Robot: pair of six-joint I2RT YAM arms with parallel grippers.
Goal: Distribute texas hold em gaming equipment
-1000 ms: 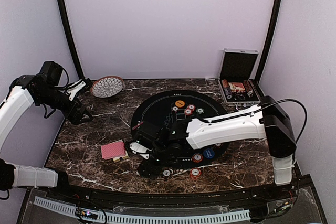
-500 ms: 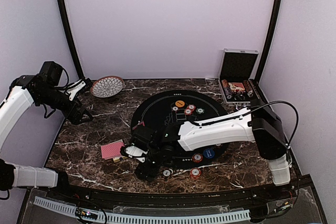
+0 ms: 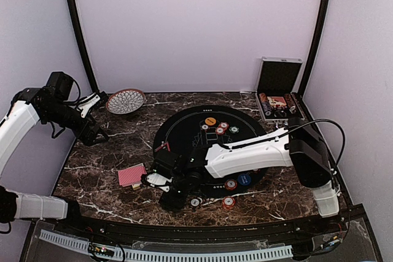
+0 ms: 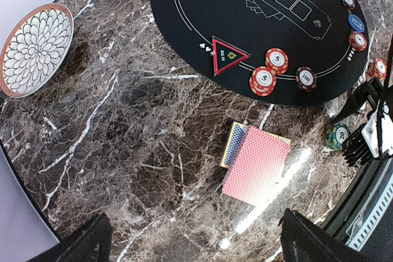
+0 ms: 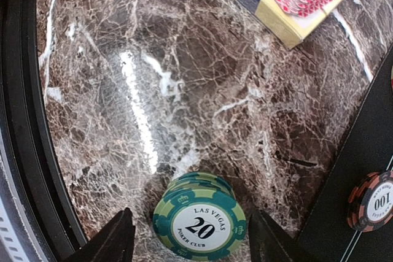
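A short stack of green "20" poker chips (image 5: 199, 222) stands on the marble off the mat, between the fingers of my right gripper (image 5: 196, 240). That gripper is open, with a gap on each side of the stack. From above, my right gripper (image 3: 161, 189) reaches low over the near left of the table. The red-backed cards (image 3: 132, 175) lie on a yellow box just beyond it; the same cards (image 4: 256, 164) show in the left wrist view. More chips (image 3: 218, 127) sit on the round black mat (image 3: 184, 128). My left gripper (image 3: 92, 134) hangs open and empty at the far left.
A patterned bowl (image 3: 125, 100) stands at the back left and an opened silver case (image 3: 279, 93) with chips at the back right. A red triangular marker (image 4: 228, 55) lies on the mat's edge. Two loose chips (image 3: 212, 201) lie near the front rim.
My right gripper has lowered a little and its jaws have narrowed around the green stack. The left arm has not moved.
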